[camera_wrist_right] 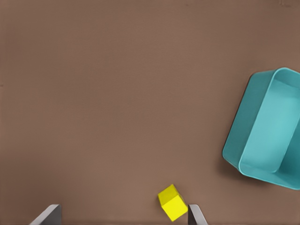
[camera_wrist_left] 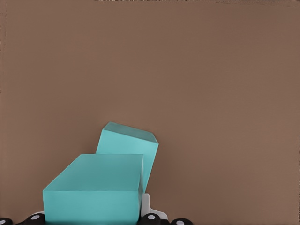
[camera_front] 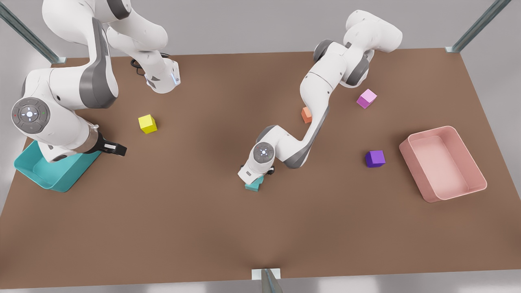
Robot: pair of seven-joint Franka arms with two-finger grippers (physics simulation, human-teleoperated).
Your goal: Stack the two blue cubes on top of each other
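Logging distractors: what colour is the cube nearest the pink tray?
Dark purple cube, clearest in the front view, beside the pink tray.

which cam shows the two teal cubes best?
Left wrist view: both teal cubes fill the foreground, the rear one turned at an angle. In the front view, the left gripper hides most of them. The right wrist view looks at the yellow cube.

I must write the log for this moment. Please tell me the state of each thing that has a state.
Left gripper: low at the teal cubes, grip hidden.
Near teal cube: at the left gripper.
Far teal cube: turned at an angle, beneath the first.
Right gripper: fingers open, empty, waiting.
Teal tray: upright, empty.
Pink tray: upright, empty.
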